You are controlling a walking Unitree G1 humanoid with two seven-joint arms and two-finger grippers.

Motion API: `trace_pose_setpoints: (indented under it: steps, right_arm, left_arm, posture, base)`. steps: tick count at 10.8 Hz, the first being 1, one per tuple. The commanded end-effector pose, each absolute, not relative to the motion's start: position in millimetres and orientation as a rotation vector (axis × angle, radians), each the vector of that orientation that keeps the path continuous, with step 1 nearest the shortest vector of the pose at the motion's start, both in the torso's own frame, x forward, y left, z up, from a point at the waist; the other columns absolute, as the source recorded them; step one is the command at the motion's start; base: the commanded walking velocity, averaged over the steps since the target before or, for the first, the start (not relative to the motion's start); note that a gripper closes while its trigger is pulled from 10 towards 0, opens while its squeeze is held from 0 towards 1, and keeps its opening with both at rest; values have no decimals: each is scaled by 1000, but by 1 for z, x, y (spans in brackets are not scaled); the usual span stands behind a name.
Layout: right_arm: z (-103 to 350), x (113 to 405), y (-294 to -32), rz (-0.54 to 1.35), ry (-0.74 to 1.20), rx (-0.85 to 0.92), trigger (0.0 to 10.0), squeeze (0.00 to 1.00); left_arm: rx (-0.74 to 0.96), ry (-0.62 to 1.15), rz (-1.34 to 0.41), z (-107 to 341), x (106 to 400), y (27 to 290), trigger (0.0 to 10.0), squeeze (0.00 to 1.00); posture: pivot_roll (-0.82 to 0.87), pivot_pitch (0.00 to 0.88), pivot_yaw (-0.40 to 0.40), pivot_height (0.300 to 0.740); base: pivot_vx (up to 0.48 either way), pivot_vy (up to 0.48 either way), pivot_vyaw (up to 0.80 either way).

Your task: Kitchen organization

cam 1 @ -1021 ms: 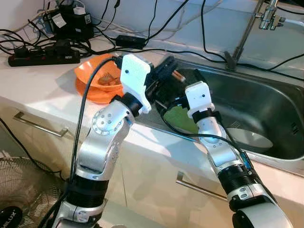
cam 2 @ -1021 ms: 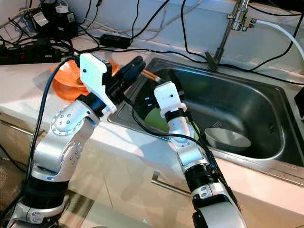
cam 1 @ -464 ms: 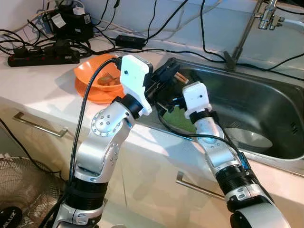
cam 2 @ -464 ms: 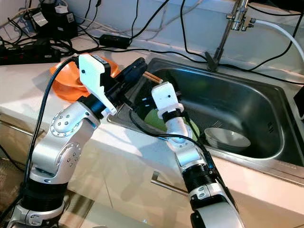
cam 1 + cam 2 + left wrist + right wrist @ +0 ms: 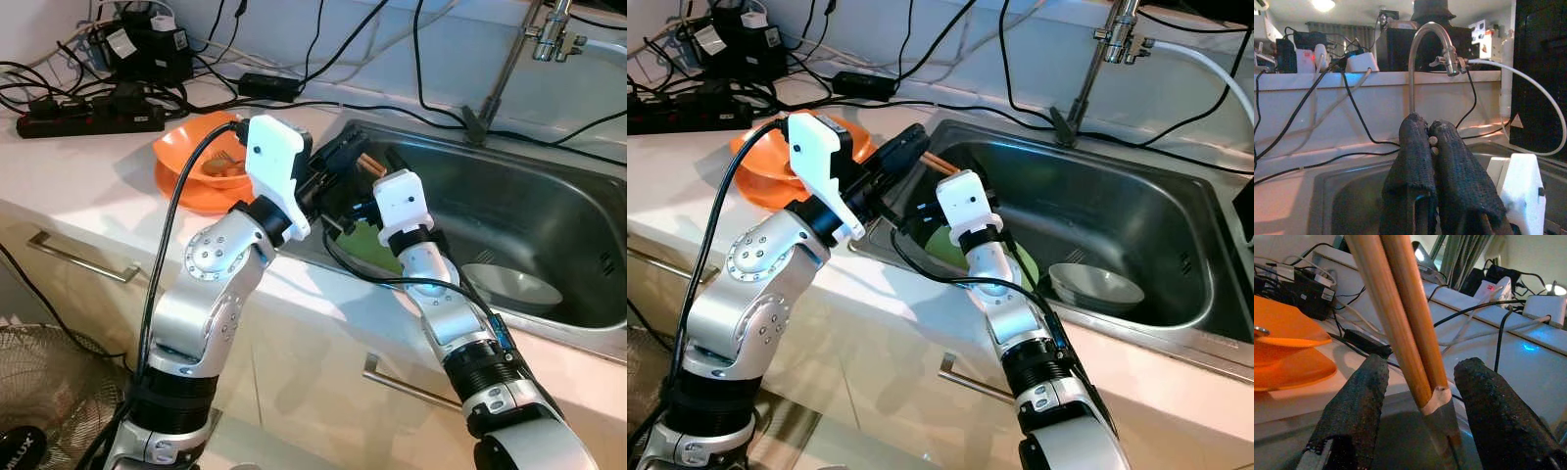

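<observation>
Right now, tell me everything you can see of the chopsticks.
The chopsticks are a pair of light brown wooden sticks lying side by side, touching along their length, with silver metallic tips. The left pincer is shut on them, over the sink's left end beside the orange bowl. They pass tilted between the right pincer's open fingers, which flank them without clearly touching.
</observation>
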State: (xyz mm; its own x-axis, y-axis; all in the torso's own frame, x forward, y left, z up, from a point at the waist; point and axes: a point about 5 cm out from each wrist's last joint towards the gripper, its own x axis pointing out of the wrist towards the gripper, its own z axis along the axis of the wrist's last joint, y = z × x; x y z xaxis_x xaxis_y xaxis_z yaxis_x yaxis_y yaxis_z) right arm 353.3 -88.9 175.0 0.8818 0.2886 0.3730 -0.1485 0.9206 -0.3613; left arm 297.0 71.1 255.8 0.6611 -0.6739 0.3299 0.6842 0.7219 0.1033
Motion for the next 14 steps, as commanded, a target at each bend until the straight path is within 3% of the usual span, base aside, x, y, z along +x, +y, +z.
trace_pose_setpoints:
  steps: [1, 11, 12, 14]
  right_arm:
    - [177, 355, -89, 229, -440, -325, 0, 0]
    - [175, 354, -90, 222, -439, -319, 0, 0]
    - [175, 354, -90, 220, -439, -318, 0, 0]
    - [175, 354, -91, 215, -438, -319, 0, 0]
  left_arm:
    - [-23, -368, -793, 258, 293, 69, 10000, 0]
    - [51, -372, -763, 259, 297, 68, 10000, 0]
    - [36, -369, -752, 258, 298, 68, 10000, 1000]
    - [34, -367, -757, 258, 298, 68, 10000, 1000]
  posture:
    - [250, 1, -9, 740]
    - [255, 15, -7, 740]
    - [255, 16, -8, 740]
    - [254, 18, -7, 740]
  base:
    - [0, 0, 0]
    - [0, 0, 0]
    - [0, 0, 0]
    - [0, 0, 0]
